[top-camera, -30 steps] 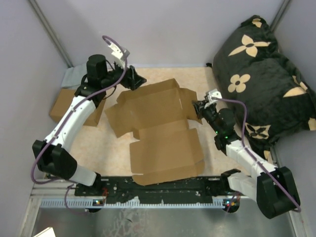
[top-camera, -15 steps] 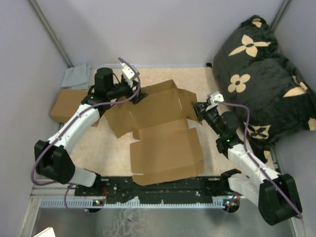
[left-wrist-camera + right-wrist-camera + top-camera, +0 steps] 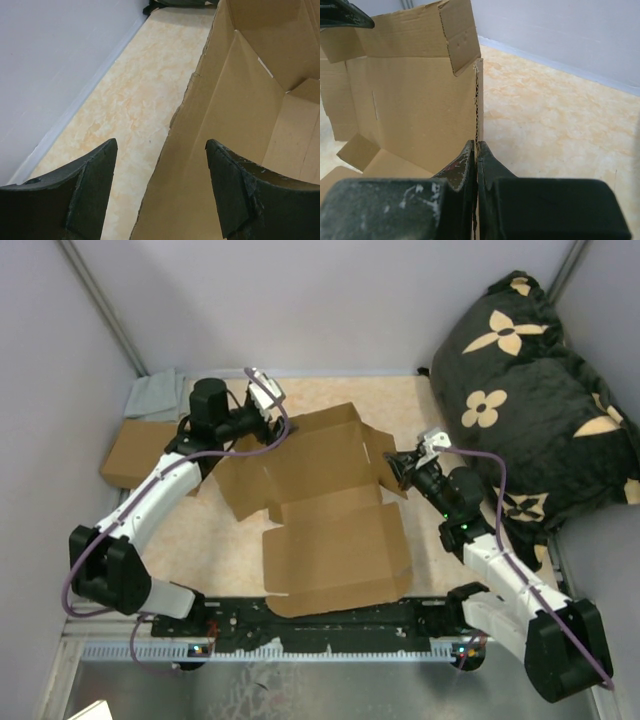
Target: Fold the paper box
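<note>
Standing half-formed on the table (image 3: 230,540), the box (image 3: 320,500) has its far walls raised, while the near panel lies flat with flaps untucked. Right gripper (image 3: 476,150) is pinched tight on a side wall's edge; left gripper (image 3: 160,145) gapes wide astride the far wall, gripping nothing.

Plain pale lilac-grey walls (image 3: 340,300) close in a beige marbled surface (image 3: 320,395) at the far end and on both sides. A slim grey metal post (image 3: 100,302) slants along the left wall. A big black cushion with cream flower motifs (image 3: 530,390) fills the right corner. A folded grey cloth (image 3: 155,395) lies in the far left corner. The light is soft and even.
</note>
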